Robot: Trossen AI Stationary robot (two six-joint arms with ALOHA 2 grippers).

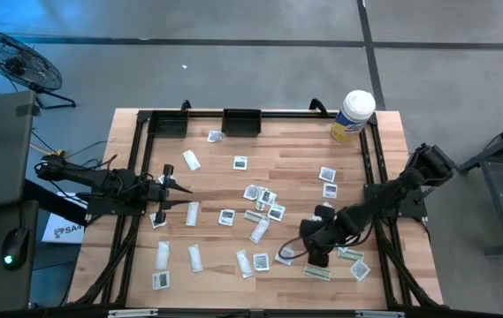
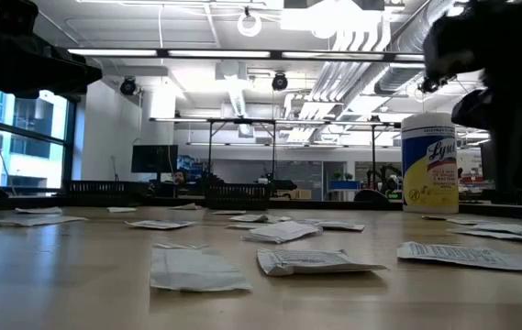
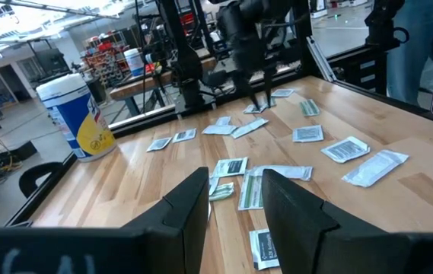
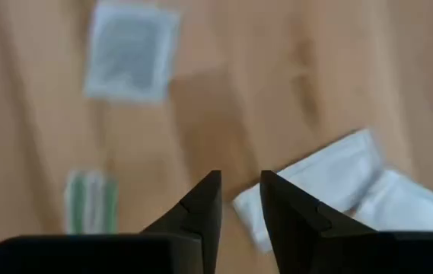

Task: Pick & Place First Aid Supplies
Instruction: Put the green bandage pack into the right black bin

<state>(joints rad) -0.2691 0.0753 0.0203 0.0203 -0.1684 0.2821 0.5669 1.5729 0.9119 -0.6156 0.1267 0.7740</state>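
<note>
Two dark fingers (image 4: pixel 212 202) of the right gripper (image 4: pixel 240 199) stand slightly parted above the wood, with nothing between them. A white packet (image 4: pixel 315 186) lies just beside the tips, one corner reaching almost under the gap but not pinched. A square packet (image 4: pixel 131 52) lies well apart from the tips, and a green strip (image 4: pixel 91 202) lies off to the other side of them.

From above, the right gripper (image 1: pixel 318 252) hangs low over the table (image 1: pixel 295 150) near its front right, among scattered packets (image 1: pixel 251 199). The left gripper (image 1: pixel 176 188) waits at the left side of the table, fingers a little apart and empty, packets lying beyond its tips. A white tub (image 1: pixel 354 116) stands at the far right corner.
</note>
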